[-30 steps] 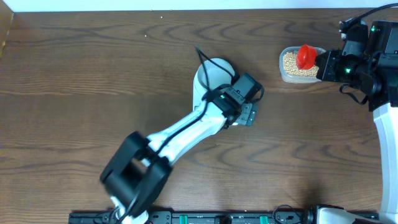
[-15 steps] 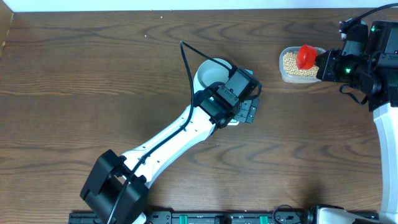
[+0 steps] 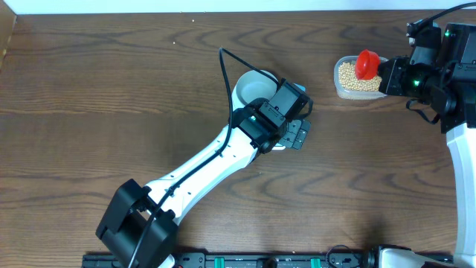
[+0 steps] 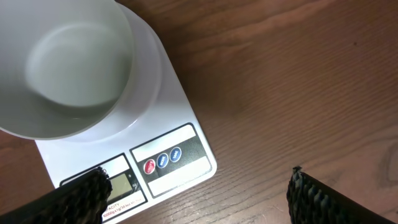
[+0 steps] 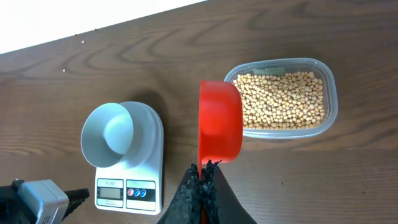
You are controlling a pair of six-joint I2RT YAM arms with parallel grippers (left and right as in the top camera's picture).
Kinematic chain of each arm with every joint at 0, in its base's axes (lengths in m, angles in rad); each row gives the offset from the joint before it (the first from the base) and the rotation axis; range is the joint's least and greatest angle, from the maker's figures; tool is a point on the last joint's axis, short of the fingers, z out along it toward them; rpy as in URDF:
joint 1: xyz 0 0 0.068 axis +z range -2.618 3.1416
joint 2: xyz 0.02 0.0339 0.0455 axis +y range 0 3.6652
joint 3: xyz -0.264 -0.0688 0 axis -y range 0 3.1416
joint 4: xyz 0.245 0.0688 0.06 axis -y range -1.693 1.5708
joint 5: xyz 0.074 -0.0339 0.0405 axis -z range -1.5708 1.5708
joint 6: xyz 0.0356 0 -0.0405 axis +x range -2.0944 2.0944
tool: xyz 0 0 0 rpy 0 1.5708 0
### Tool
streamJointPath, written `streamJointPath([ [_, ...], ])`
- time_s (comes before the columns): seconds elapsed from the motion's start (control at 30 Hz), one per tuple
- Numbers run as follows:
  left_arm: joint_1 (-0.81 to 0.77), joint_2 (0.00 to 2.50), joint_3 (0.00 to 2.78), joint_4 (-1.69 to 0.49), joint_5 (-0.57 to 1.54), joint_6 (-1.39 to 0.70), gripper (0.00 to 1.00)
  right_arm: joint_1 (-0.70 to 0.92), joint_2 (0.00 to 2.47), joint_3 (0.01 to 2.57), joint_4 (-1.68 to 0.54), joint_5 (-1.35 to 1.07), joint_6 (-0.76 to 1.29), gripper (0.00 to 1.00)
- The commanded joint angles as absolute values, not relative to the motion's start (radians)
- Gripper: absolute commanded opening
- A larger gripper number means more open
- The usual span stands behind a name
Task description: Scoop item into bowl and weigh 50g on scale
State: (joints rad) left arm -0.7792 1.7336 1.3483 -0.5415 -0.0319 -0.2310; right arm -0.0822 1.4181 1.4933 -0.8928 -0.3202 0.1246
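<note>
Two arms on a dark wood table (image 3: 111, 89), and all the beans (image 5: 283, 99) are sitting in the clear plastic tub (image 5: 329, 87) over on the right side. As far as I can see, none have made it into the bowl (image 4: 68, 68), whose inside is just bare white.

That bowl sits on the round platform at the back of the white scale (image 4: 177, 121), roughly mid-table. On the scale's front panel there are three little round buttons (image 4: 161, 160), one red and two blue, with the grey display (image 4: 119, 184) beside them. One finger partly covers the display, and the digits are too small for me to read.

The left gripper (image 4: 196, 186) hangs right over the front edge of the scale with its jaws spread wide, one finger on each side of the wrist view. It's gripping nothing and looks to be off the scale.

The right gripper (image 5: 203, 174) is pinched tight on the handle of a red scoop (image 5: 219, 121). The scoop is tipped on its side, held well above the tub. From above it overlaps the tub's rim. I honestly can't tell whether anything is inside the scoop. The tub is well apart from the scale.
</note>
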Motion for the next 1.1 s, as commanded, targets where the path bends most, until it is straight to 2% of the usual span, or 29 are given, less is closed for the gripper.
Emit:
streamJointPath([
  [0.0, -0.776, 1.768, 1.349, -0.54, -0.034, -0.214, 0.93, -0.088, 1.409, 1.503, -0.89, -0.316, 0.114, 0.01],
  [0.63, -0.802, 1.93, 1.345, -0.537, 0.026, -0.223, 0.93, -0.088, 1.41, 1.503, -0.899, -0.316, 0.114, 0.01],
  [1.07, -0.802, 1.979, 1.345, -0.535, -0.039, -0.274, 0.92, -0.088, 1.41, 1.503, -0.905, -0.314, 0.106, 0.01],
])
